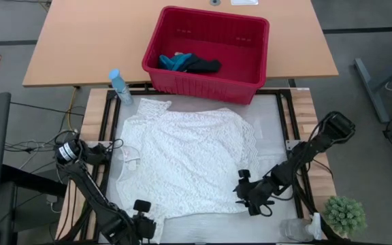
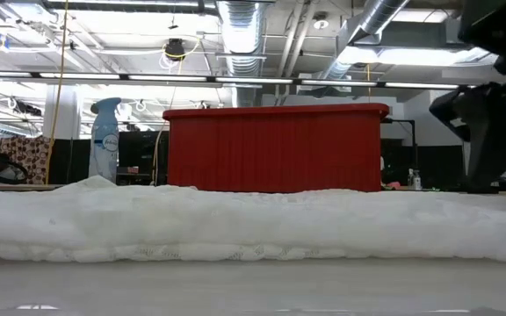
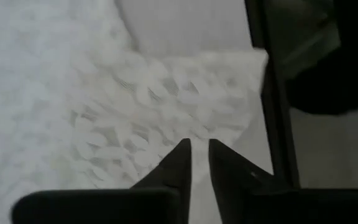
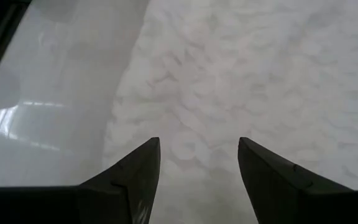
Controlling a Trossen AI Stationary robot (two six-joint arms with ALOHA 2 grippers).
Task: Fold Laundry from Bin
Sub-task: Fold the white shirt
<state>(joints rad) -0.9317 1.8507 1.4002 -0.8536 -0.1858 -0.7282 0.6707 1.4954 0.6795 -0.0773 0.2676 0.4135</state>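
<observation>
A wooden tabletop (image 1: 94, 41) stands on grey floor (image 1: 373, 156) beyond the white work surface (image 1: 267, 112). A spray bottle (image 1: 120, 86) sits at its edge, and a small potted plant (image 1: 344, 215) stands beside the right hand (image 1: 254, 197). Ducts (image 2: 244, 22) and strip lights (image 2: 139, 79) hang from the ceiling.

The pale desk (image 1: 271, 129) carries the spread white lacy cloth (image 1: 186, 160); the red bin (image 1: 209, 54) sits behind it.
</observation>
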